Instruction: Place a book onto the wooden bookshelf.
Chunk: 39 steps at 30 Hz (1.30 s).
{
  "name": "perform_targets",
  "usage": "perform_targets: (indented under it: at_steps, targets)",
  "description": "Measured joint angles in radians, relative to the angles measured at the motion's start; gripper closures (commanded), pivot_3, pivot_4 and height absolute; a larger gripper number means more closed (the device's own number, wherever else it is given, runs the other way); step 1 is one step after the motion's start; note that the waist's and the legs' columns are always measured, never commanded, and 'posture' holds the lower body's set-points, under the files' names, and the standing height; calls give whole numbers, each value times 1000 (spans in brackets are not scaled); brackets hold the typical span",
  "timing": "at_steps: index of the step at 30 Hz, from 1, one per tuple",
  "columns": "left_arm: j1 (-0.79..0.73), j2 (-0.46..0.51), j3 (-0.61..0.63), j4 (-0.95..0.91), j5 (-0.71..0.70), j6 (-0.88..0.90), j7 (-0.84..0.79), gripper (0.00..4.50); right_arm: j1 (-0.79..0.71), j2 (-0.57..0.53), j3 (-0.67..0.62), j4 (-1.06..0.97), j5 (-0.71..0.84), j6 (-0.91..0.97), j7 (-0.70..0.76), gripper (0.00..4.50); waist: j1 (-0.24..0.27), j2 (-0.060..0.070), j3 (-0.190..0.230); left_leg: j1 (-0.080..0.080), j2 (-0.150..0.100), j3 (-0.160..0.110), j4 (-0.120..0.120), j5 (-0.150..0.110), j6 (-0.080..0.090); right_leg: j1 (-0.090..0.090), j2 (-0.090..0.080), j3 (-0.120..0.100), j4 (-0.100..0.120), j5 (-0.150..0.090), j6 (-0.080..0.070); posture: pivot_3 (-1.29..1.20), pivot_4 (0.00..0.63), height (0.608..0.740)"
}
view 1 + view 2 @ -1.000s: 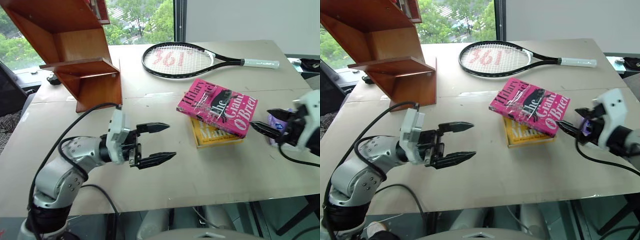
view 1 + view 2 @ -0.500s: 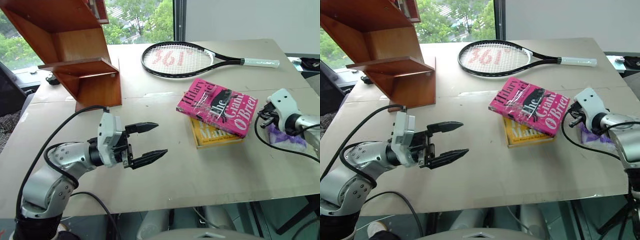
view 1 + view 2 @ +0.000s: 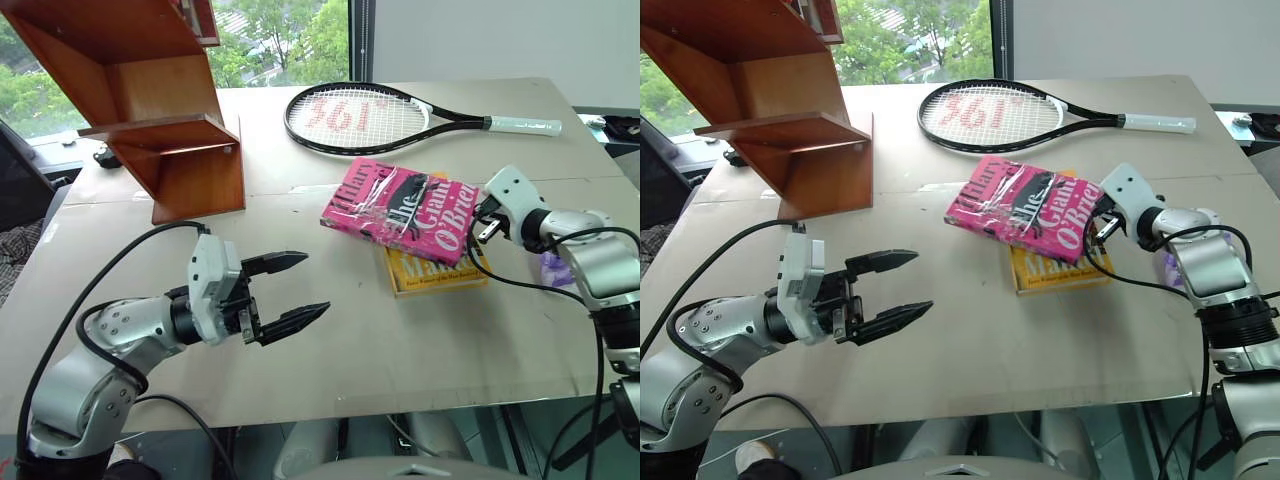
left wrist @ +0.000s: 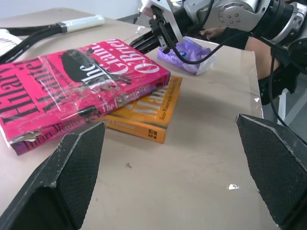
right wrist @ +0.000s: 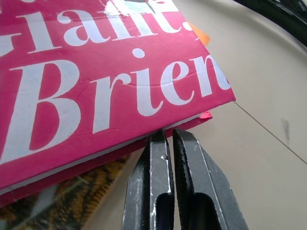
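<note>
The pink book (image 3: 400, 205) with white lettering lies askew on a yellow-orange book (image 3: 440, 272) at mid-table. My right gripper (image 3: 479, 220) is shut, and its closed fingertips (image 5: 165, 136) press against the book's right-hand edge just under the cover, with nothing between them. My left gripper (image 3: 316, 285) hovers open above the table to the left of the books, pointing toward them and empty. The wooden bookshelf (image 3: 150, 100) stands at the table's far left corner, reddish-brown, with slanted panels and flat boards.
A tennis racket (image 3: 360, 118) lies across the back of the table behind the books. A crumpled purple wrapper (image 3: 560, 268) sits near the right edge under my right forearm. Bare tabletop lies between my left gripper and the bookshelf.
My right gripper has shut and swung in to the pink book's right edge. The book has slid left across the yellow one. The left arm stayed about where it was.
</note>
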Motion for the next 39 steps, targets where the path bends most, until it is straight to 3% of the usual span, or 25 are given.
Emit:
perform_targets:
  at_steps: [3,6,8,9,13,17,20,22,24,30,34,38,39]
  targets:
    - [32,-13,2,-2,0,6,36,0,46,-27,-21,-33,3,-7,16,4466,6,0,0,-1,0,-1,0,0,0,0,0,-1,-1,0,0,0,150,740]
    - [50,-37,-4,3,-1,32,88,0,193,-99,-163,-115,73,-39,95,3662,26,1,1,-3,0,-3,0,0,0,0,-1,-3,-3,0,0,0,150,740]
    - [52,-68,-17,10,-3,61,134,0,358,-128,-332,-233,183,-47,181,2795,32,1,1,-4,0,-5,0,-1,1,-1,-1,-4,-4,0,0,0,150,740]
    - [49,-91,-30,13,-8,84,164,0,464,-131,-453,-324,266,-36,236,1788,31,2,1,-5,0,-5,0,-1,1,-1,-1,-4,-4,0,0,0,150,740]
    - [-16,-164,-73,72,-55,191,277,0,642,-114,-708,-558,488,56,286,116,11,3,0,4,0,-2,0,-1,1,5,0,-1,1,0,0,0,150,740]
    - [-155,-278,-81,223,-156,358,449,0,711,-61,-778,-737,628,80,259,116,6,1,-1,4,0,-2,3,0,1,6,0,-2,2,0,1,0,150,740]
    - [-277,-401,-46,373,-291,502,636,0,755,-24,-770,-833,641,43,224,116,6,-1,-1,4,-1,-2,6,0,1,7,0,-2,3,1,3,0,150,740]
    - [-381,-533,13,522,-397,561,807,0,784,-6,-761,-867,639,29,196,116,11,-4,-2,4,-1,-3,8,0,1,7,0,-2,3,1,3,0,150,740]
    - [-418,-590,35,583,-465,585,896,0,797,-5,-760,-889,640,19,182,116,13,-5,-3,4,-1,-3,7,0,1,7,0,-2,3,1,3,0,150,740]
    - [-524,-789,105,731,-605,556,1148,0,830,-5,-761,-922,641,-2,127,116,30,-6,-3,3,-1,-2,7,0,0,6,-1,-1,2,1,3,0,150,740]
    - [-585,-883,132,816,-618,470,1225,0,862,-5,-766,-951,645,-5,97,116,42,-6,-4,4,-2,-2,8,0,0,7,-1,-1,3,1,3,0,150,740]
    - [-622,-917,137,873,-604,386,1230,0,879,-6,-769,-974,660,-7,69,116,49,-6,-6,4,-2,-1,8,0,0,8,-1,-1,3,1,3,0,150,740]
    - [-630,-920,138,890,-598,371,1221,539,884,-6,-770,-976,660,-7,60,0,51,-6,-7,4,-2,-1,8,0,0,8,-1,-1,3,1,3,0,150,740]
